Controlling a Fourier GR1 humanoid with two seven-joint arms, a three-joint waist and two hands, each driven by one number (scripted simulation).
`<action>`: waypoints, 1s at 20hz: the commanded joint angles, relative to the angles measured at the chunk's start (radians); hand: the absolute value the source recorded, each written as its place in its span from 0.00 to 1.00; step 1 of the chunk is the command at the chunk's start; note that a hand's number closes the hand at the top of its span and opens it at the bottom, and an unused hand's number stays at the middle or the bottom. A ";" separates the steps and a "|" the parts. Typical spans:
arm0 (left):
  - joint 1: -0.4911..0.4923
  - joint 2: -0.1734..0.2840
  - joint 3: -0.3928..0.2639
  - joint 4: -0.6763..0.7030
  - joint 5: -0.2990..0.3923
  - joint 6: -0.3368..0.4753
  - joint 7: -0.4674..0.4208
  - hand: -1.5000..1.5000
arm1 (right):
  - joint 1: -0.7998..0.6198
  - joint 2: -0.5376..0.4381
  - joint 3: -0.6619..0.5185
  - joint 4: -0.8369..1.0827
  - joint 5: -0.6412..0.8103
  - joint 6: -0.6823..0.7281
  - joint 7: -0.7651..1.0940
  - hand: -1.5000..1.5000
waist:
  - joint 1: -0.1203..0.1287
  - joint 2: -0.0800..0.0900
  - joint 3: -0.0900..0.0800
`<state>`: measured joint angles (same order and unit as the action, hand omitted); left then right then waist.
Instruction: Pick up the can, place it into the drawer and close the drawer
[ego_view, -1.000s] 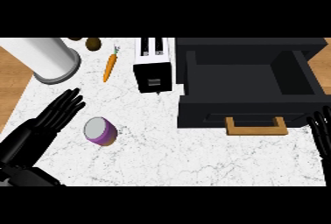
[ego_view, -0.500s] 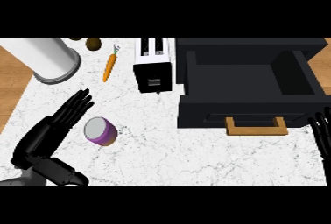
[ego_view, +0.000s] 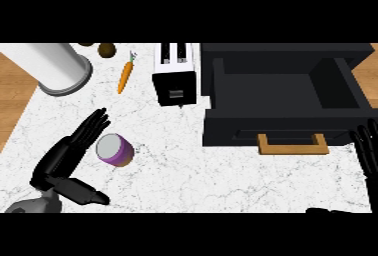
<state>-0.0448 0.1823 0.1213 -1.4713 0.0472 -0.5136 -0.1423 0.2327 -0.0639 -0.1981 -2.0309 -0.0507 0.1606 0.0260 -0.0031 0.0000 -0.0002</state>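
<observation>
A purple can (ego_view: 115, 149) with a grey lid lies tilted on the white marble counter at the left. My left hand (ego_view: 68, 154) is right beside it on its left, fingers straight and pointing up past the can, thumb stretched out below; it is open and holds nothing. The black drawer (ego_view: 284, 95) stands pulled open at the right, with a wooden handle (ego_view: 292, 145) on its front. My right hand (ego_view: 367, 150) shows at the right edge beside the drawer front, fingers up, resting open.
A white toaster (ego_view: 176, 73) stands left of the drawer. An orange carrot (ego_view: 125, 76) lies beside it. A large white cylinder (ego_view: 53, 66) stands at the back left, with small brown items (ego_view: 107, 49) behind. Wooden floor shows past the counter's left edge.
My left hand has moved right and closer to the can, the forearm swinging lower in the view. The can and the drawer have stayed put; my right hand has shifted slightly.
</observation>
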 joint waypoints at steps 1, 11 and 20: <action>-0.039 0.046 0.048 0.153 -0.032 -0.027 -0.134 0.00 | 0.042 -0.021 -0.035 -0.028 -0.035 0.041 0.014 0.00 | -0.003 0.000 0.000; -0.114 0.087 0.052 0.358 -0.114 -0.027 -0.260 0.00 | 0.045 0.055 0.024 0.028 0.059 0.027 -0.086 0.00 | -0.001 0.000 0.000; -0.217 0.114 0.073 0.611 -0.160 -0.015 -0.391 0.00 | 0.029 0.048 0.003 -0.011 0.049 0.027 -0.032 0.00 | -0.003 0.000 0.000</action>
<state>-0.2044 0.2786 0.1756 -0.9566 -0.1055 -0.5291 -0.4992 0.2350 -0.0312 -0.2032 -2.0438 -0.0193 0.1809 0.0218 -0.0049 0.0003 -0.0004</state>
